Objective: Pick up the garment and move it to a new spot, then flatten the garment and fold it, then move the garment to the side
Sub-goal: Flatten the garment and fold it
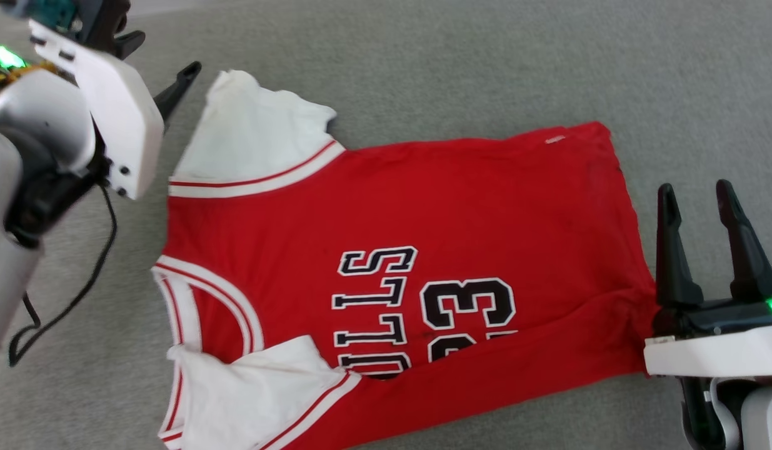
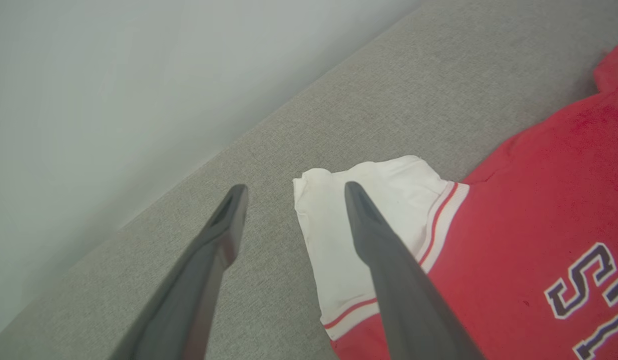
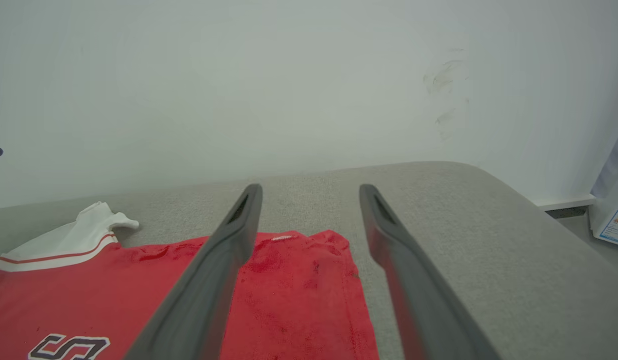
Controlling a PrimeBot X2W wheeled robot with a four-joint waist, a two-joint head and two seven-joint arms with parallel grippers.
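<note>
Garment (image 1: 392, 250) on cushion (image 1: 486, 62) between left end effector (image 1: 160, 56) and right end effector (image 1: 695, 187)

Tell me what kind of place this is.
Probably an indoor room, maybe a test space: a grey fabric-covered surface meets a plain white wall, and the garment lies spread on that surface.

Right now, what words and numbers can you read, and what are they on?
"LLS": sideways on the garment; its first letters are partly under a white sleeve.
"3" and half of another digit: beside those letters.
White tag at the hem: too small to read.
Blue-and-white paper: too blurred.
</note>
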